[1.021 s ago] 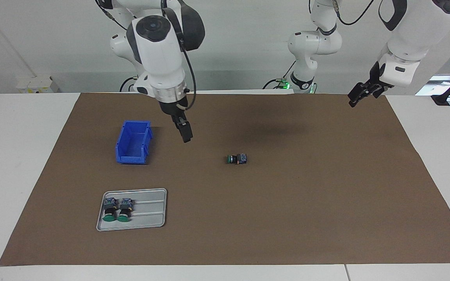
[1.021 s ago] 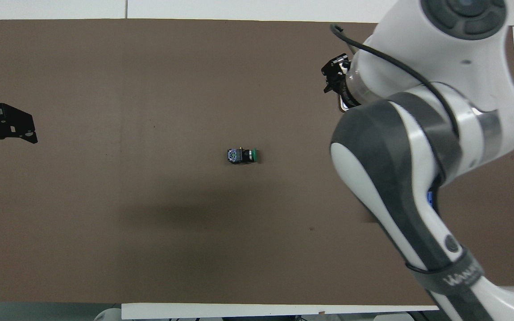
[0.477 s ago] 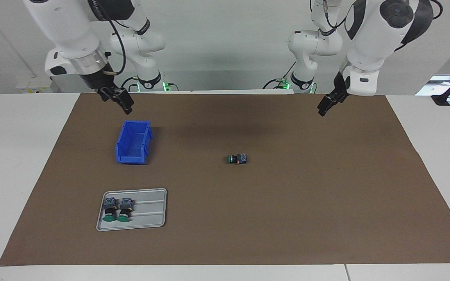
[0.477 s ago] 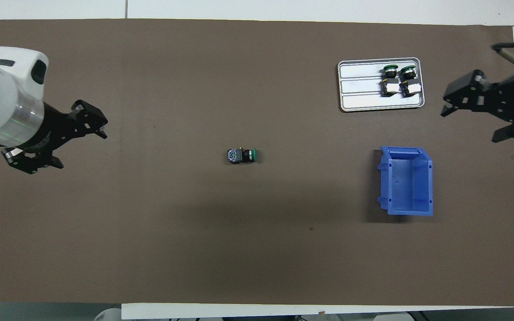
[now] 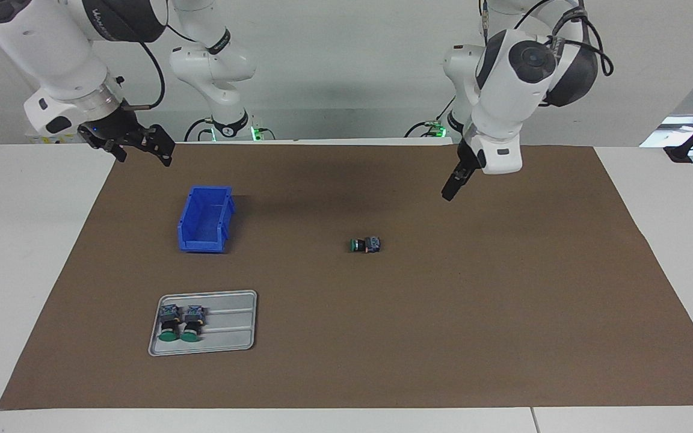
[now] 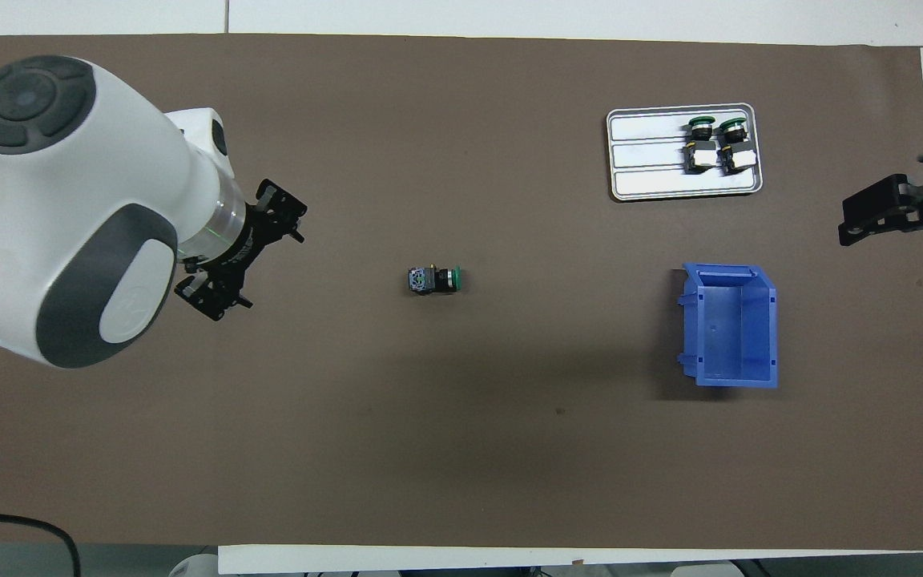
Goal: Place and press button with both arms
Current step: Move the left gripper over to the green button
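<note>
Brown matting covers most of the white table, and the button lies on its side near the middle of it, green cap pointing toward the right arm's end, nothing touching it. Up in the air over the mat hangs the left end effector, toward the left arm's end from the button and well clear of it, tilted downward; the overhead view shows its fingers spread wide with nothing between them. Over at the right arm's end, the right end effector hovers above the mat's edge, fingers also wide apart and empty. Off to one side of it on the mat sits a blue bin, open top up. Farther from the robots than the bin, toward the table's edge, a grey metal tray carries two more green-capped buttons side by side at one end.
</note>
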You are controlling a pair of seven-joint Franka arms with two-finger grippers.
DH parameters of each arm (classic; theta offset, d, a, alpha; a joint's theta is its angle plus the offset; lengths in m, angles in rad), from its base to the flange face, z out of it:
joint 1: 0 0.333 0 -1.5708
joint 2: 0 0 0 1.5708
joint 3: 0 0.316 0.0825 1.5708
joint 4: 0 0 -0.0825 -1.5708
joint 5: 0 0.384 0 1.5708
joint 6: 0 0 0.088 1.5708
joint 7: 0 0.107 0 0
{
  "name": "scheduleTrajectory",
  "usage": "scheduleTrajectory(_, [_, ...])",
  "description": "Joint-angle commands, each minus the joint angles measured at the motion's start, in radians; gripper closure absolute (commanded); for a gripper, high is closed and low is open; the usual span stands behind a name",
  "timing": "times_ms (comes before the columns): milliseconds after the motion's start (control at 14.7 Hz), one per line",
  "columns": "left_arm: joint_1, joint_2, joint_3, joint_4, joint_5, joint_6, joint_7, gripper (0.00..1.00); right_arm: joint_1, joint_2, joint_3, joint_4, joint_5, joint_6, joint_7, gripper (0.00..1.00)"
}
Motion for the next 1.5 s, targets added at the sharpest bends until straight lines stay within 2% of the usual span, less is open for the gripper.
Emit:
scheduleTrajectory(0, [-0.066,0.058,0.015,0.006,-0.023,0.081,-0.115,0.00,-0.003,-0.028,0.006,-0.035,-0.024,0.033,-0.072,0.01])
scheduleTrajectory(272, [-0.135,0.131,0.015,0.009,-0.023,0.191,-0.302,0.01,0.012,-0.023,0.009,-0.026,-0.065,0.036,-0.103,0.01])
scheduleTrajectory(817, [-0.238,0.326,0.017,0.083,-0.021,0.289,-0.531,0.01,-0.012,-0.039,0.002,-0.066,-0.050,0.081,-0.118,0.01])
scheduleTrajectory(1157, [-0.249,0.386,0.017,0.092,-0.020,0.355,-0.692,0.02,-0.011,-0.042,0.000,-0.066,-0.039,0.075,-0.117,0.01])
scheduleTrajectory(1430, [-0.249,0.412,0.018,0.086,-0.012,0.412,-0.709,0.03,-0.014,-0.042,-0.001,-0.066,-0.039,0.075,-0.109,0.01])
